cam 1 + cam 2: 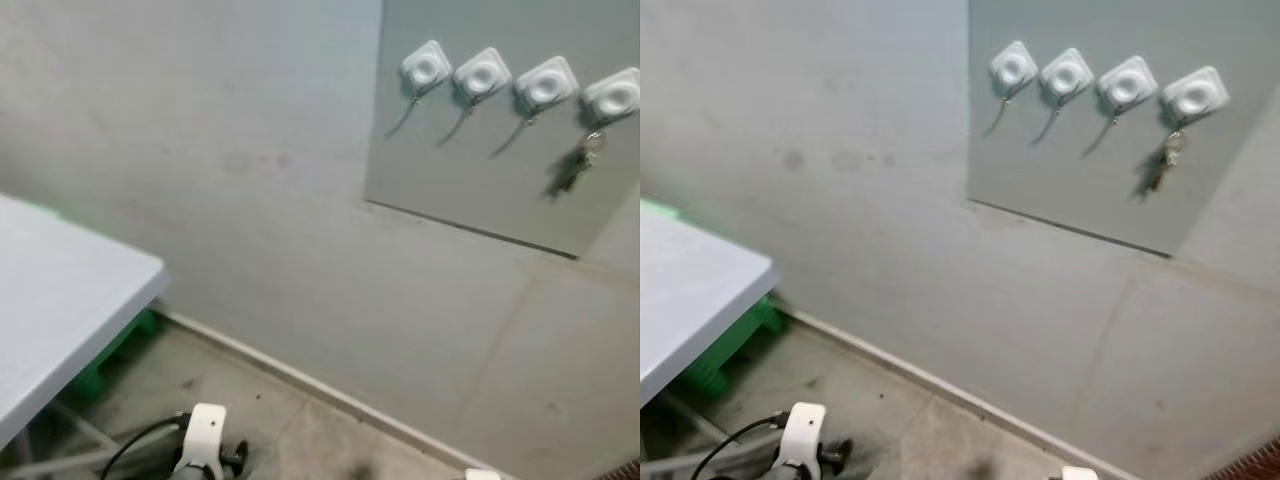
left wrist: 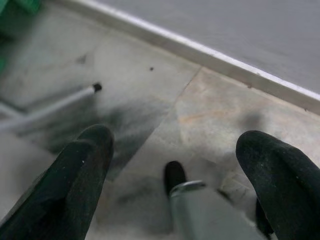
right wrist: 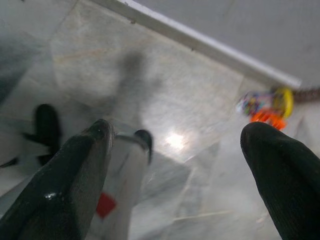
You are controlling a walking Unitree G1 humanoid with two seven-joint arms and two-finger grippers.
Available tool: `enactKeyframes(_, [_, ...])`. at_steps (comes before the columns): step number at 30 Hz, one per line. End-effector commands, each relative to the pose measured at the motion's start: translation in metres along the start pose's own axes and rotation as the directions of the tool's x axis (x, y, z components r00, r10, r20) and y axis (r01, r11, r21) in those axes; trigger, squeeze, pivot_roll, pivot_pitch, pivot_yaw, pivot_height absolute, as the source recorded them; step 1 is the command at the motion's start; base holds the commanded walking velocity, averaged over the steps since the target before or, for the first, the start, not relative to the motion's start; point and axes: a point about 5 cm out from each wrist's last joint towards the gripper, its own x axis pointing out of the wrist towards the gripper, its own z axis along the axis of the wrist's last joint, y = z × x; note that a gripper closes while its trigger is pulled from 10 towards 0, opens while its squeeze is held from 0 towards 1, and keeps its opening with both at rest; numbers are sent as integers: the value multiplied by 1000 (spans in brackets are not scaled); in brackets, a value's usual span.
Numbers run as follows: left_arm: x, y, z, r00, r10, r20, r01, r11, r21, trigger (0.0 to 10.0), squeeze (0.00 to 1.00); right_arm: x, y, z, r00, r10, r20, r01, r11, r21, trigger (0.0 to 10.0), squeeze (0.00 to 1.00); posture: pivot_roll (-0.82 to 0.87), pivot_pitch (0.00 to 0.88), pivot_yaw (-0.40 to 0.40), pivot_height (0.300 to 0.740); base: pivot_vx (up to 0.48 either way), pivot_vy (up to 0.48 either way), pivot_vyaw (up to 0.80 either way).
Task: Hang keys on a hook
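A grey board (image 1: 470, 190) on the wall carries a row of white square hooks (image 1: 483, 74). A bunch of keys (image 1: 586, 152) hangs from the rightmost hook (image 1: 612, 96); the same keys (image 1: 1167, 155) show in the right eye view. My left gripper (image 2: 175, 165) hangs low over the marble floor, open, with nothing between its black fingers (image 2: 82, 170). My right gripper (image 3: 180, 160) also hangs over the floor, open and empty. A white part of my left arm (image 1: 200, 435) shows at the bottom edge.
A white table (image 1: 60, 300) stands at the left, with a green crate (image 1: 110, 355) under it. A white skirting strip (image 1: 300, 375) runs along the wall's foot. A small colourful object (image 3: 265, 104) lies on the floor near the wall.
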Motion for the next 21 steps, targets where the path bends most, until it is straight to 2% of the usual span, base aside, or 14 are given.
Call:
enactKeyframes(1, [-2, 11, -2, 999, 37, -16, -37, 999, 4, 10000, 0, 2, 7, 4, 1000, 17, 5, -17, 1000, 0, 10000, 0, -44, 0, 10, 740, 0, 0, 800])
enactKeyframes(21, [-3, 17, -6, 997, 68, -42, -67, 997, 29, 10000, 0, 2, 8, 4, 1000, 22, -5, -22, 1000, -15, 10000, 0, -32, 0, 10, 740, 0, 0, 800])
